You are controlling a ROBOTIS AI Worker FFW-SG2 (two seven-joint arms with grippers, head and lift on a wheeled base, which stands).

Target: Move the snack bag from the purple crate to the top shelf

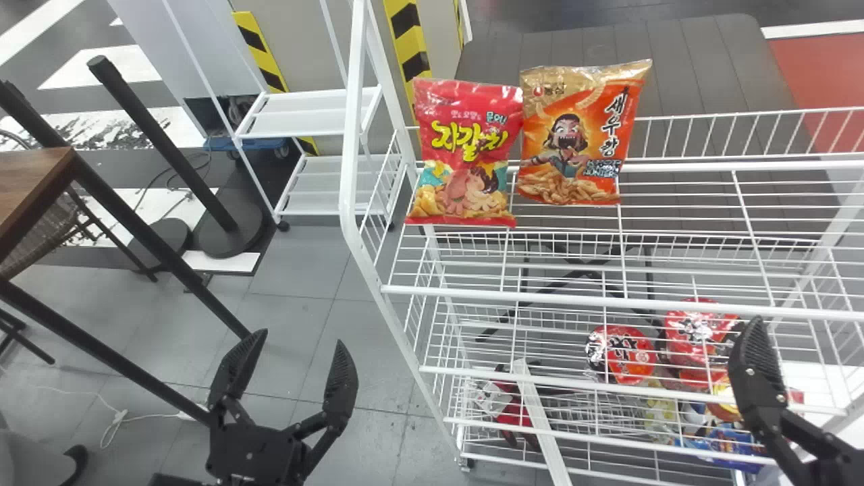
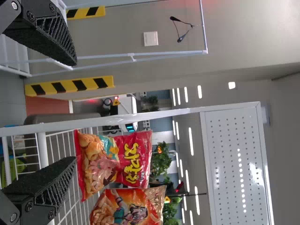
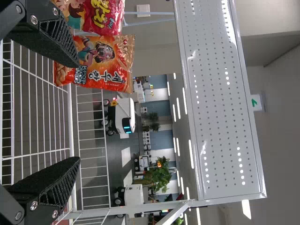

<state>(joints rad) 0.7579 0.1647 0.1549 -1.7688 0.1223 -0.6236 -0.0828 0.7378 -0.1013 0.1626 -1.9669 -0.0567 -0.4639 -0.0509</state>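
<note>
A red snack bag [image 1: 467, 152] and an orange snack bag [image 1: 580, 135] stand side by side, upright, on the upper wire shelf [image 1: 675, 297] of a white rack. My left gripper [image 1: 298, 339] is open over the floor, left of the rack and nearer than the bags. At the right edge, my right gripper [image 1: 757, 364] is in front of the rack. The left wrist view has the left gripper [image 2: 75, 111] with nothing between its fingers, facing the red bag [image 2: 136, 159]. In the right wrist view the right gripper [image 3: 78, 112] is open and empty, the orange bag [image 3: 105, 65] beyond one finger.
Red-lidded cups [image 1: 621, 354] and other packages lie on the lower shelves. The rack's white upright [image 1: 351, 135] rises between the left gripper and the bags. A perforated white panel [image 3: 218, 108] is above the shelf. A wooden table [image 1: 34, 189] stands far left.
</note>
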